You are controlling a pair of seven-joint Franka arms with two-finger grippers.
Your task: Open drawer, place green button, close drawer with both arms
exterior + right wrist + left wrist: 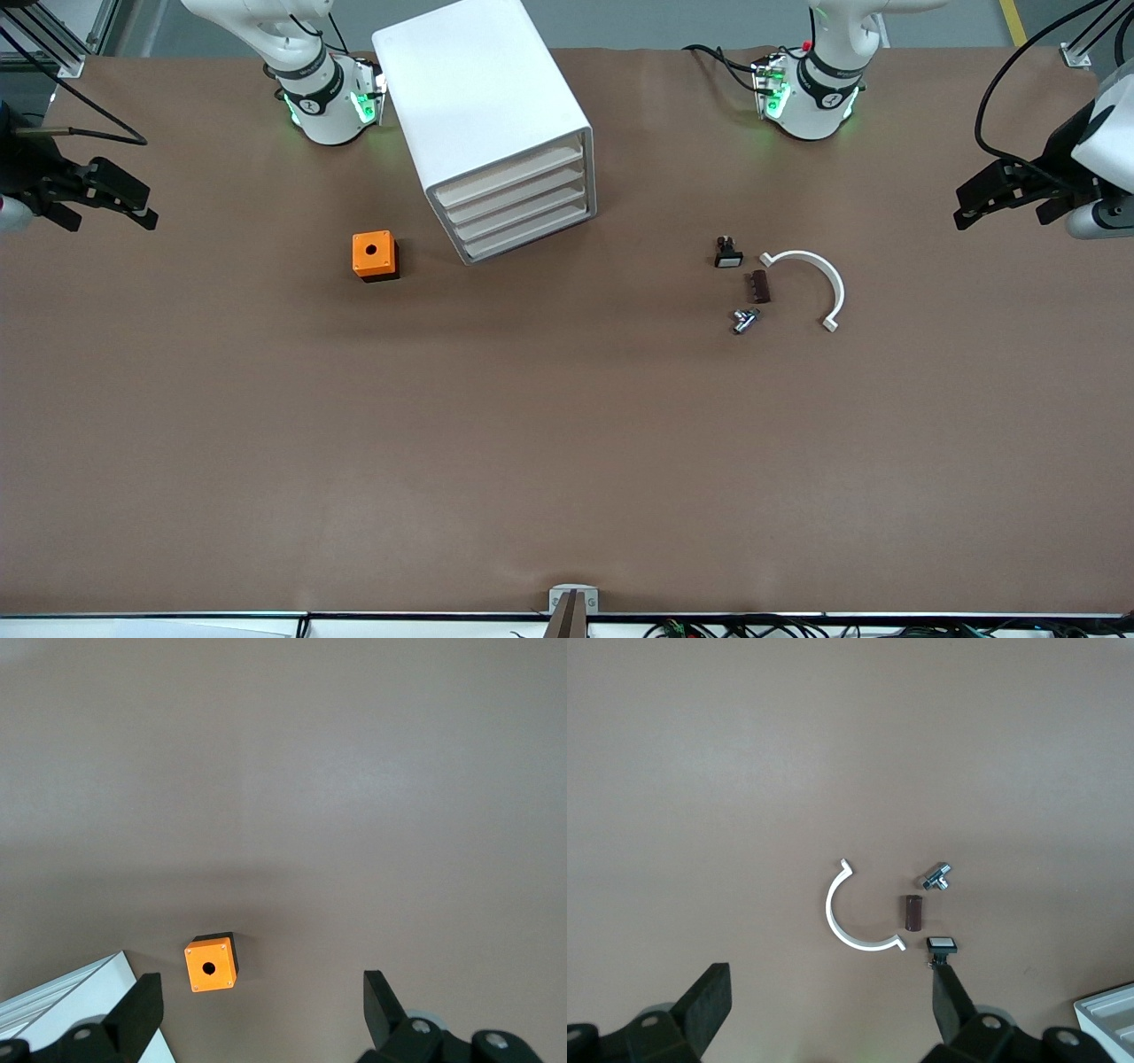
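Brown table (567, 461), and you've got the left gripper (970, 211) and right gripper (133, 206) both spread wide and waiting over its ends, leaving the cabinet's shut bottom drawer (532, 237) free to reach, while I can't spot the green button.

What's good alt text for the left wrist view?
The left pincer hangs open above a bare brown table, over four small parts: a white half-ring clip, a brown cylinder, a metal fitting and a black part with a white face. A white cabinet corner shows at the edge.
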